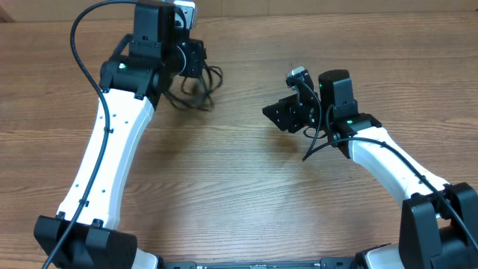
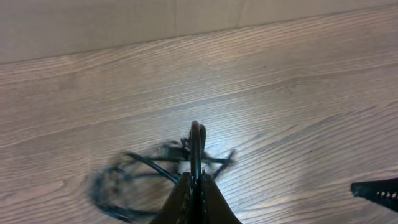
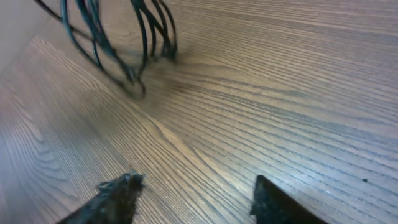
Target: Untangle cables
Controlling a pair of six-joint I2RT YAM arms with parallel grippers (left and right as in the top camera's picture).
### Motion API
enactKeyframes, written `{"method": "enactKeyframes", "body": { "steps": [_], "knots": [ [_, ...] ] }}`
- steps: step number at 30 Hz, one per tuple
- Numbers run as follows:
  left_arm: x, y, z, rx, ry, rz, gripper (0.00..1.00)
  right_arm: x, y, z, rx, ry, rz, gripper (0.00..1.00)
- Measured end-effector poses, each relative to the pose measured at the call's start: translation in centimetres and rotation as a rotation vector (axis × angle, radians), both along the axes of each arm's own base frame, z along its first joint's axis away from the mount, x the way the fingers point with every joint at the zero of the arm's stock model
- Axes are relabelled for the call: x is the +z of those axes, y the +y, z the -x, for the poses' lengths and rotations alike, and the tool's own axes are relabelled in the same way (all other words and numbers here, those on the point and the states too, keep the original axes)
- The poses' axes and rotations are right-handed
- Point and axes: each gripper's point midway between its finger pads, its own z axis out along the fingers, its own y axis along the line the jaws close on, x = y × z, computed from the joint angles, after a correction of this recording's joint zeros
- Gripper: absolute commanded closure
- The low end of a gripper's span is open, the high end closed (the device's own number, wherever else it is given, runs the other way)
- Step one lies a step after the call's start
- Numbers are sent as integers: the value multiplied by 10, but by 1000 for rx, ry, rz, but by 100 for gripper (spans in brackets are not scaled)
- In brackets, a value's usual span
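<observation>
Wood worktop point(image 1: 246, 187); limp, black cables point(image 1: 196, 86) pinched in closed left tool point(image 2: 196, 129). Right tool point(image 3: 198, 182), apart from cables, gapes empty; suggest gripping a loose outer loop.

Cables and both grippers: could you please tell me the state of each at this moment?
cables: tangled in one bundle of loops, pinched at one strand.
left gripper: shut on the cables.
right gripper: open, holding nothing, apart from the cables.
</observation>
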Motion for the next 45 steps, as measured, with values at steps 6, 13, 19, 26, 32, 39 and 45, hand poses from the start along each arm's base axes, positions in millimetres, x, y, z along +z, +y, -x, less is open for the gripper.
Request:
{"method": "enactKeyframes", "body": {
  "steps": [6,13,19,26,32,39,45],
  "knots": [
    [4,0,-4,-46,-38,-50,96,2,0,-2,1,-12,-2,21],
    [11,0,-8,-89,-89,-104,96,3,1,-2,1,-16,-4,21],
    [7,2,-3,-91,-61,-109,96,3,1,-2,1,-16,-4,21],
    [-12,6,16,-97,46,-129,96,3,1,-2,2,-16,-4,21],
    [-30,9,30,-90,143,-135,90,3,1,-2,1,-16,-4,21],
    [-81,10,31,-32,319,-123,0,1,0,0,2,-5,-1,20],
    [-126,10,34,-16,465,-132,0,0,0,0,2,-1,0,20]
  ]
}}
